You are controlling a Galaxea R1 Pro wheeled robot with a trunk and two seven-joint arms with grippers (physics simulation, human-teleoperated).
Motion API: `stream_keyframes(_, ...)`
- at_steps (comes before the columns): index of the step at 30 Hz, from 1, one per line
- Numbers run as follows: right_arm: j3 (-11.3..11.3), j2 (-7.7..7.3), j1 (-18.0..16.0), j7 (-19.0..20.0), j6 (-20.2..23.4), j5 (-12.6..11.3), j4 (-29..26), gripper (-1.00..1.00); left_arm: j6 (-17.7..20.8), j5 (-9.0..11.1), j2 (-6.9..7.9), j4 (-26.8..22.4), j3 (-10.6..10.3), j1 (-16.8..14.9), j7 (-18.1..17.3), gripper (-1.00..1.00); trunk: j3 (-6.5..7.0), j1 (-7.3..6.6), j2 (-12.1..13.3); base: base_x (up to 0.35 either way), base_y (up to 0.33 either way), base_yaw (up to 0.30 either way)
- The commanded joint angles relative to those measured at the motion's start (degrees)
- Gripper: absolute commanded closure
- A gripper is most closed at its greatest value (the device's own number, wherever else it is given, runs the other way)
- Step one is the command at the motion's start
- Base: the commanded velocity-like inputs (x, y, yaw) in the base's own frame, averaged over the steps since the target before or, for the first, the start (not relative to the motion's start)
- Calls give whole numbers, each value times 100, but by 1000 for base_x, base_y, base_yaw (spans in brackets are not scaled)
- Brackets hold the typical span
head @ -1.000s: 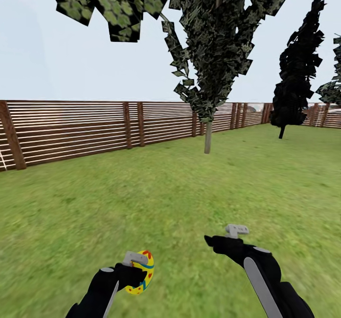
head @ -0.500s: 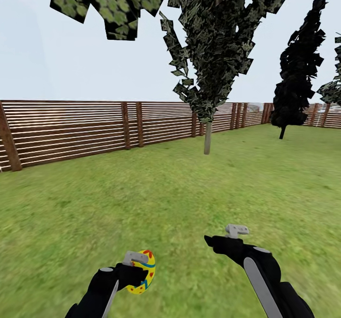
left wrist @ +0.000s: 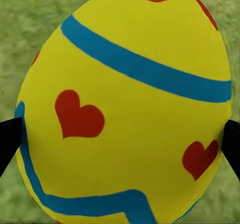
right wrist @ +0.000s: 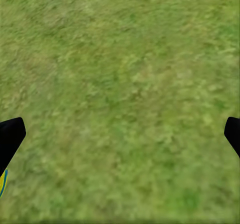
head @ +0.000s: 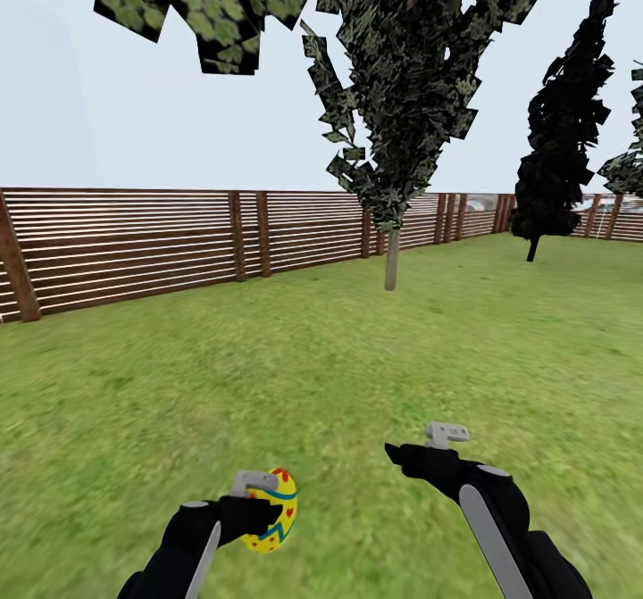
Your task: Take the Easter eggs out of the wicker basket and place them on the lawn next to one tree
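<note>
Gripping one Easter egg (head: 273, 511) between its two dark fingers, the left gripper (head: 264, 508) sits low at the near left of the head view, raised above the lawn (head: 268, 376). The egg is bright yellow with red hearts and blue bands, one of them a zigzag; in the left wrist view it (left wrist: 125, 109) is pressed between a fingertip (left wrist: 9, 139) on one side and the other fingertip on the opposite side, with blurred grass behind it. The right gripper (head: 420, 447) is held out at the near right, a little farther forward than the left one, above bare grass; in the right wrist view its fingertips (right wrist: 10, 136) stand far apart at the two edges with nothing between them, so the jaws are spread wide and hold nothing. A sliver of yellow and blue shows at the edge of that view beside one fingertip. Farther off, roughly in the middle of the lawn, stands a tree (head: 392, 258) with a thin pale trunk and a tall column of dark leaves. A near-black columnar tree (head: 561, 135) stands at the far right. A brown slatted wooden fence (head: 134, 246) runs along the far left and back of the garden. Broad green leaves (head: 192, 1) hang in from the top left.
</note>
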Motion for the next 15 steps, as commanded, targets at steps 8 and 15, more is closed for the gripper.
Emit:
stream_keyframes(8,44,-3,-5,-60,8,-60,-25,-100,-54,153,-13,450,-1,28,1204,100,-151,176,-327,0,0,0)
stream_keyframes(15,54,19,-5,-62,16,-61,-45,-100,-244,202,7,564,40,22,1322,100,-277,330,-607,0,0,0)
